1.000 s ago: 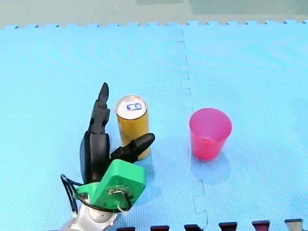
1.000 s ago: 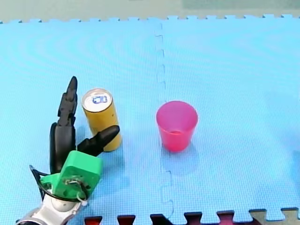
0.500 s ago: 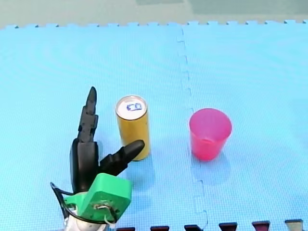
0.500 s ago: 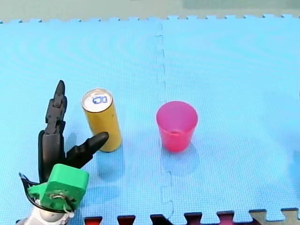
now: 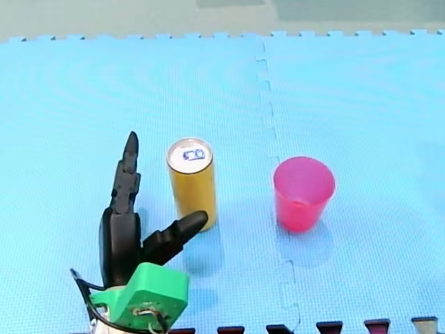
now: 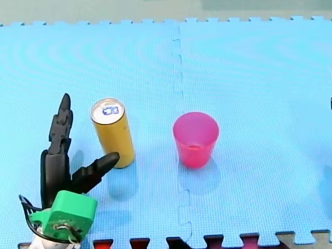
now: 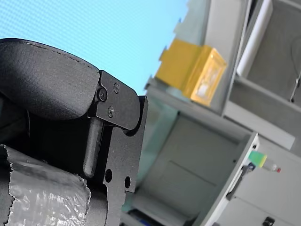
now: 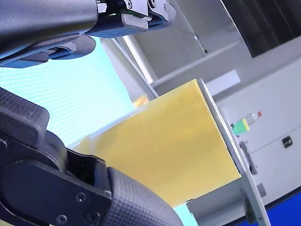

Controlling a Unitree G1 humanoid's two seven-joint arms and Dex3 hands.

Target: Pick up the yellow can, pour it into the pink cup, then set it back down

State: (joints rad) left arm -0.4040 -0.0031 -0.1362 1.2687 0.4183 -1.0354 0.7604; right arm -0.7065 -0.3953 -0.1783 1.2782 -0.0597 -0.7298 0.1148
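One yellow can stands upright on the blue foam mat, and nothing's gripping it. The left hand is just beside it with its fingers spread wide. The thumb tip is near the can, can't tell if it's touching. The pink cup stands well apart on the can's other side, contents unclear. My read is that it's either pre-grab or already set back.

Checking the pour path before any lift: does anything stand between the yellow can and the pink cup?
Nothing visible: bare blue mat lies between the yellow can and the pink cup. The left hand is at the can's far side from the cup, holding nothing.
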